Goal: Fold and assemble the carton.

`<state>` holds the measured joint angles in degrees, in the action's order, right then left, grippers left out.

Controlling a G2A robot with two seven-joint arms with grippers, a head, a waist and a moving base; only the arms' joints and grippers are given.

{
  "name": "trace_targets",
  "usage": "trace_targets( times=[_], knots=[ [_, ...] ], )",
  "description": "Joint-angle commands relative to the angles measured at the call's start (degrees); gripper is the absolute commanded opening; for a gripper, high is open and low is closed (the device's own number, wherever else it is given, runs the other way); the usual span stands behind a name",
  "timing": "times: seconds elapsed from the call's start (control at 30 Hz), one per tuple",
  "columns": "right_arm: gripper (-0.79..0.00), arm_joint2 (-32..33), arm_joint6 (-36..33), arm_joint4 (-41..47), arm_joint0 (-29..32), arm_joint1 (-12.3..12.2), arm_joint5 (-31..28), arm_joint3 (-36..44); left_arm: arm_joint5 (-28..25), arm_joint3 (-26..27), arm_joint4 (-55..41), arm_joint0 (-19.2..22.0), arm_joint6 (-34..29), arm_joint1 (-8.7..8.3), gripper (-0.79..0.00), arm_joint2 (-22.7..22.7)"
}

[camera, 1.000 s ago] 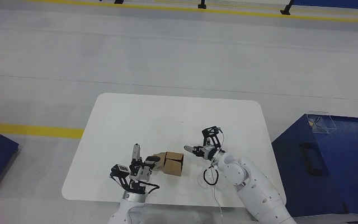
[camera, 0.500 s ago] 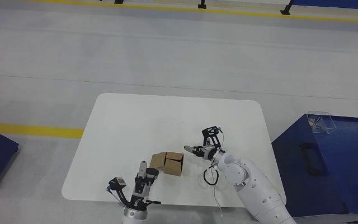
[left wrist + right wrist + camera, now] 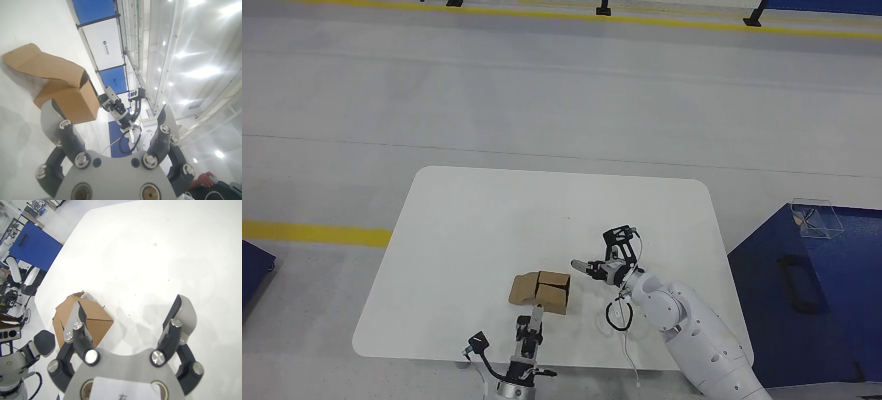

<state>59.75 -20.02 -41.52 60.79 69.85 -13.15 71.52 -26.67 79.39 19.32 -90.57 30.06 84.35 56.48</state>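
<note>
A small brown carton lies on the white table near the front, partly folded, with one flap sticking out flat on its left. My right gripper hovers open just right of the carton. In the right wrist view one of its fingers overlaps the carton and the gripper holds nothing. My left gripper is at the table's front edge, below the carton. The left wrist view shows it open and empty, with the carton a short way ahead.
A blue cabinet stands off the table's right side with a clear plastic box on top. The table's back half is bare white surface. The rounded front edge lies close to the carton.
My left gripper has drawn back from the carton's left flap toward the front edge and shifted right. The carton and the right arm have stayed in place.
</note>
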Motion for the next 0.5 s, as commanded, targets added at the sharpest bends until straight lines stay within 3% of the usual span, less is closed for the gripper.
trace_targets(
  times=[0.0, 0.47],
  knots=[
    [0.0, 0.0, 0.0, 0.0, 0.0, 0.0, 0.0, 0.0, 0.96, -1.35, -0.73, 1.03, 0.08, 0.3, 0.0, -0.26],
    [0.0, 0.0, 0.0, 0.0, 0.0, 0.0, 0.0, 0.0, 1.6, -10.03, -6.88, 7.72, 1.93, 2.44, 0.0, -0.71]
  ],
)
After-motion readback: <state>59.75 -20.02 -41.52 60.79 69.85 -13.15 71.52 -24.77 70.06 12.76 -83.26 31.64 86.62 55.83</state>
